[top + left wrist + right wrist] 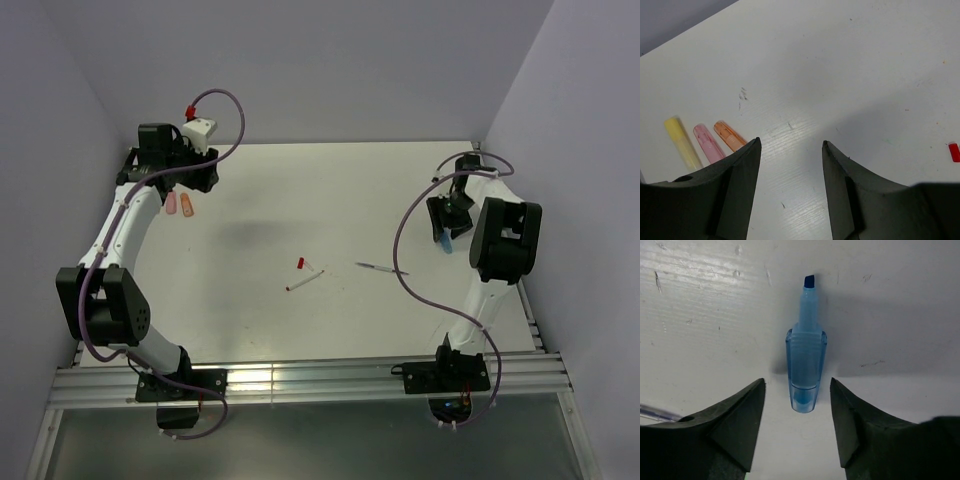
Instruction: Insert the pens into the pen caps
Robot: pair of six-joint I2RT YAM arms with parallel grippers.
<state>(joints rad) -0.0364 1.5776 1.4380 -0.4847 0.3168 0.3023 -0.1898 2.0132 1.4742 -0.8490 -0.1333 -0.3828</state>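
We list, from left to right across the white table (300, 200):

1. Left gripper (791, 145) – at the far left. Its fingers stand moderately apart with only bare table showing between them; it has hold of nothing.
2. Yellow pen (682, 142), pink pen (708, 143) and orange pen (730, 136) – three stubby pens lying flat side by side, roughly parallel, just left of the left gripper's fingers. We see no contact between them and the gripper.
3. Red cap (300, 263) – a tiny piece alone near the middle of the table.
4. White stick pen (305, 282) – thin, lying at a slant just near of the red cap, apart from it.
5. Grey pen (378, 268) – thin, lying flat right of centre.
6. Blue pen (806, 360) – uncapped, chisel tip bare, lying flat at the far right.
7. Right gripper (797, 382) – its fingers parted to either side of the blue pen's blunt end. We see a gap on each side, so the pen is straddled, not gripped.
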